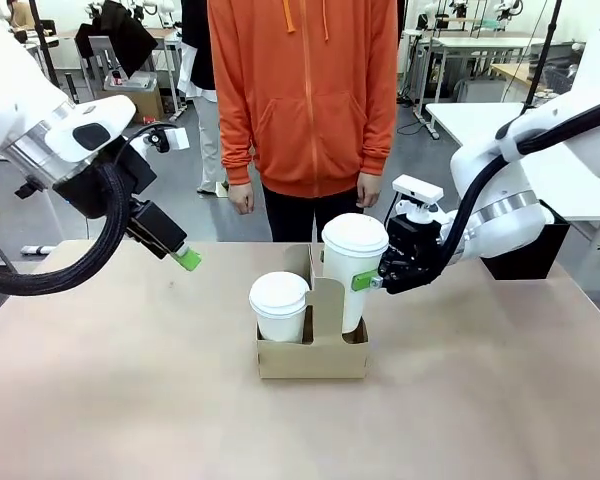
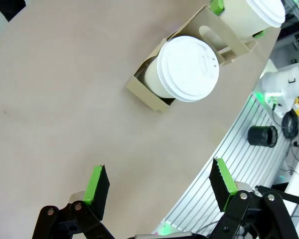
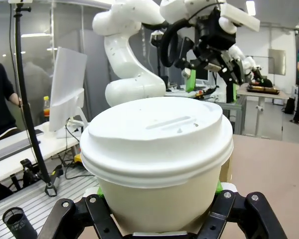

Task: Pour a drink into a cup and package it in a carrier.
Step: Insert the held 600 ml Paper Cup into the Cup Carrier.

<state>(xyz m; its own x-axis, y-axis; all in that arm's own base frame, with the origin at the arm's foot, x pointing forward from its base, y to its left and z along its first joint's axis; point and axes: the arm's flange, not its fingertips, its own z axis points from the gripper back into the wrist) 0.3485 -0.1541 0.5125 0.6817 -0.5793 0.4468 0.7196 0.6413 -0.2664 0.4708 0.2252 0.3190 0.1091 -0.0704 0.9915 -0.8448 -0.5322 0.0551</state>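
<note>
The brown cardboard carrier (image 1: 312,357) stands at the table's middle. One lidded white cup (image 1: 279,304) sits low in its left hole. A second lidded cup (image 1: 355,262) stands higher over the right hole, its base hidden behind the carrier's handle. My right gripper (image 1: 372,281) is shut on this cup's side, and the right wrist view has the cup (image 3: 157,154) between its pads. My left gripper (image 1: 186,258) hangs open above the table's left, with nothing in it. Its wrist view looks down past its own fingers (image 2: 97,188) onto the seated cup (image 2: 188,67) and the carrier (image 2: 148,93). The drink is hidden.
A person in an orange hoodie (image 1: 305,100) stands at the far edge, hands down at the sides. A black box (image 1: 525,255) sits at the far right behind my right arm. Bare tabletop (image 1: 130,380) lies left of and in front of the carrier.
</note>
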